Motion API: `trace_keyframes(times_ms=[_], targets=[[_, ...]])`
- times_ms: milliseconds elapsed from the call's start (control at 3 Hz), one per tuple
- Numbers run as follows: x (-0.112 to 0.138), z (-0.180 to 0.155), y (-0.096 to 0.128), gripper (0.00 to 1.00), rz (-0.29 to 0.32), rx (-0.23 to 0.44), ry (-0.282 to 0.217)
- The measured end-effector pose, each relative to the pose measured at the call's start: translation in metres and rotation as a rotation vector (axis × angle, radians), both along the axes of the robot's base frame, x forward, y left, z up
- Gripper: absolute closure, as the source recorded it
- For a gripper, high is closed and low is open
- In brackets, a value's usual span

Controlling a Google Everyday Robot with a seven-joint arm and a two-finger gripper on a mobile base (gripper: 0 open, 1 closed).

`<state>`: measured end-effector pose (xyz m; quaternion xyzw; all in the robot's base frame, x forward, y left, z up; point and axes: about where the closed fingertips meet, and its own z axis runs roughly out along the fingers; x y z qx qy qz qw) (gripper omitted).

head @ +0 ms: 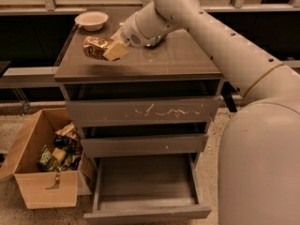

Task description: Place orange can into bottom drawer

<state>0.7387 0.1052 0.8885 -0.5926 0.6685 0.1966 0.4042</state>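
No words, brand names, numbers or signs can be read anywhere in this scene. The orange can, held by the gripper above the counter near its left edge, shows only creased gold and brown metal; any label on it is illegible. Packets in a cardboard box on the floor, below the counter's front left corner, carry coloured printing too small to read. White marks on the top drawer front are scratches, not letters. The bottom drawer is plain grey.
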Motion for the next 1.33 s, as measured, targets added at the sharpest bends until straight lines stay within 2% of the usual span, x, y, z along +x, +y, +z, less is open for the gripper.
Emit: trace_keyframes(times_ms=[333, 667, 1000, 1333], targets=[[-0.024, 0.000, -0.001, 1.00, 0.081, -0.035, -0.023], [-0.096, 0.002, -0.012, 1.00, 0.208, -0.132, -0.046], [-0.141, -0.025, -0.023, 1.00, 0.264, -0.207, -0.010], [-0.148, -0.036, -0.023, 1.00, 0.275, -0.220, 0.009]])
